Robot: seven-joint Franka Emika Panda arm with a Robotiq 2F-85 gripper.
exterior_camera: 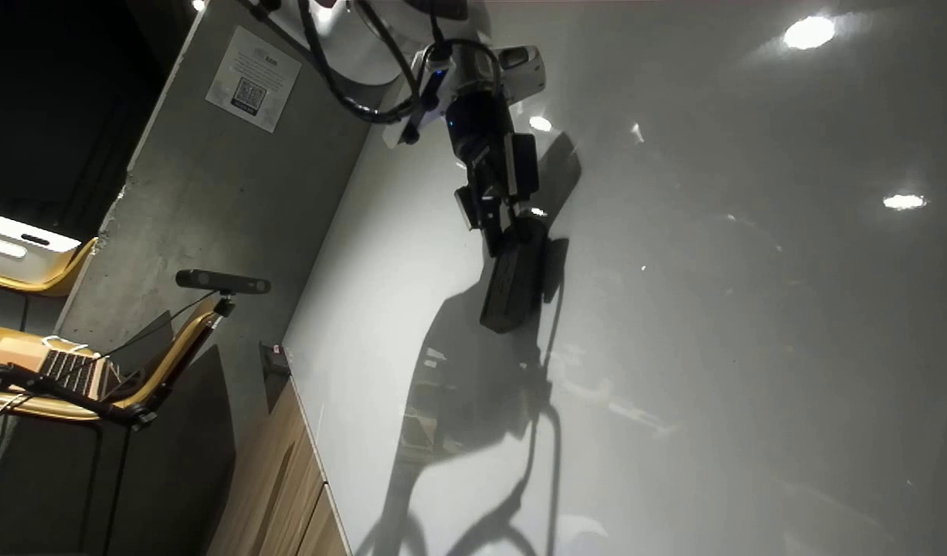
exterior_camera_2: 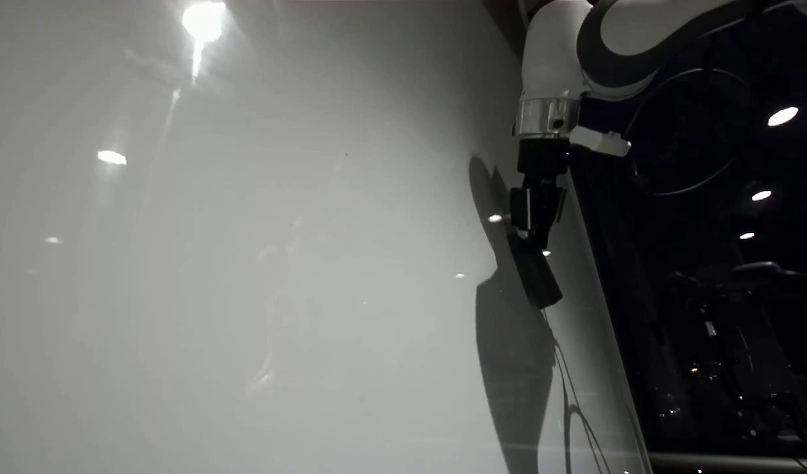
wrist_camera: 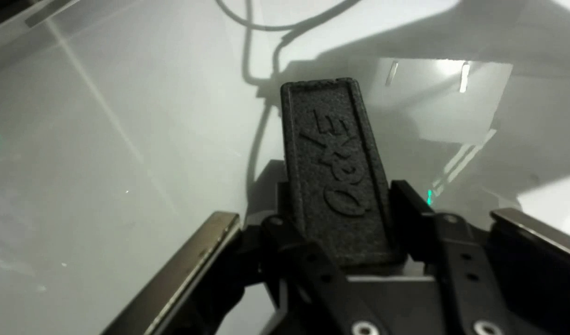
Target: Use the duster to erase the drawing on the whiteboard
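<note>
The whiteboard [exterior_camera: 721, 371] is large, glossy and white; it also fills much of another exterior view [exterior_camera_2: 278, 276] and the wrist view [wrist_camera: 127, 223]. My gripper [exterior_camera: 509, 228] is shut on the duster [exterior_camera: 514, 284], a dark flat block. In the wrist view the duster [wrist_camera: 334, 153] sits between the two fingers [wrist_camera: 343, 204], its long end pointing away, lettered face towards the camera. In an exterior view the duster [exterior_camera_2: 536, 276] hangs tilted below the gripper [exterior_camera_2: 534, 236], close to the board. I cannot tell whether it touches. The drawing does not show; it is hidden or out of view.
A grey wall panel [exterior_camera: 203, 208] with a paper sign [exterior_camera: 255, 79] meets the board's side. A camera on a stand [exterior_camera: 223, 283], a yellow chair with a laptop [exterior_camera: 68, 371] and a wooden cabinet [exterior_camera: 284, 479] stand nearby. A dark area [exterior_camera_2: 693, 342] borders the board's other edge.
</note>
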